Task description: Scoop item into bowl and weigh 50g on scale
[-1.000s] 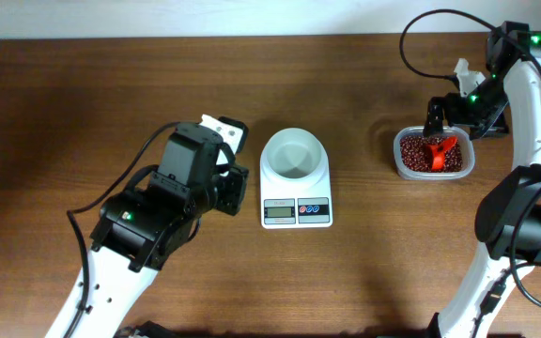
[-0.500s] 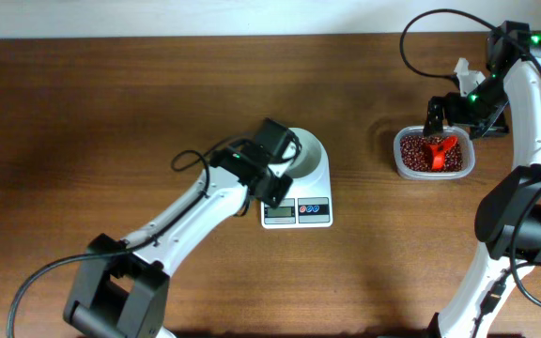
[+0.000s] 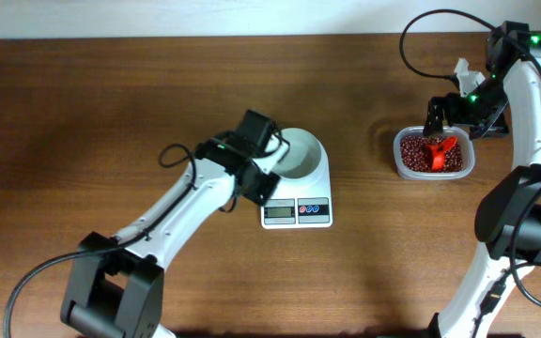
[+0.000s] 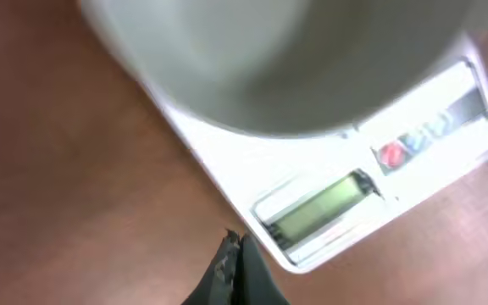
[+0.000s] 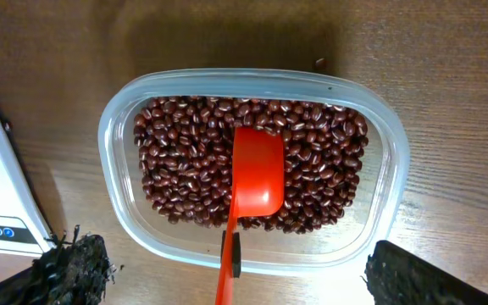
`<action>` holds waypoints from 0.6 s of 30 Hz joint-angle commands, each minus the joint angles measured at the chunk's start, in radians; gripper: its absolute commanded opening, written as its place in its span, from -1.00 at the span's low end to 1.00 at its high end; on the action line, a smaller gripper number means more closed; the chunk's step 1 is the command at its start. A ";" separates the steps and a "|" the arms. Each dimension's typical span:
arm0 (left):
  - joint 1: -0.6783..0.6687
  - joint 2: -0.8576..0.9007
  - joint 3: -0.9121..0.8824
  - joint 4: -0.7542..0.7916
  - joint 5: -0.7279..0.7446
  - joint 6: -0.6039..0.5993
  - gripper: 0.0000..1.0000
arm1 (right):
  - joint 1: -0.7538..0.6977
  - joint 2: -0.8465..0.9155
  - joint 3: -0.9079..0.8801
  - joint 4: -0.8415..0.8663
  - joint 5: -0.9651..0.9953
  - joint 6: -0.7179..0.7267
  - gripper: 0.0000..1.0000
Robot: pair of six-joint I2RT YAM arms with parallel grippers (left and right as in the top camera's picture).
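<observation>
White scale: left gripper, pinched shut, newly swung in beside display, probably switching it on; right gripper wide above untouched scoop.

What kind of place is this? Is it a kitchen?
Likely a robot practice table, not a kitchen: a wooden table, robot arms, a scale holding a bowl, a tub of beans.

A red scoop lies inside a clear plastic tub on the wooden table.
</observation>
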 commanded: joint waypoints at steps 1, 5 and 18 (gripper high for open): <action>-0.118 0.006 0.011 -0.067 0.026 0.016 -1.00 | 0.005 0.002 0.021 0.001 0.002 -0.005 0.97; -0.303 0.011 0.011 -0.057 -0.124 0.017 -1.00 | 0.005 0.002 0.021 0.001 0.002 -0.005 0.97; -0.376 0.236 0.010 0.209 -0.394 0.185 -1.00 | 0.005 0.002 0.021 0.001 0.002 -0.005 0.98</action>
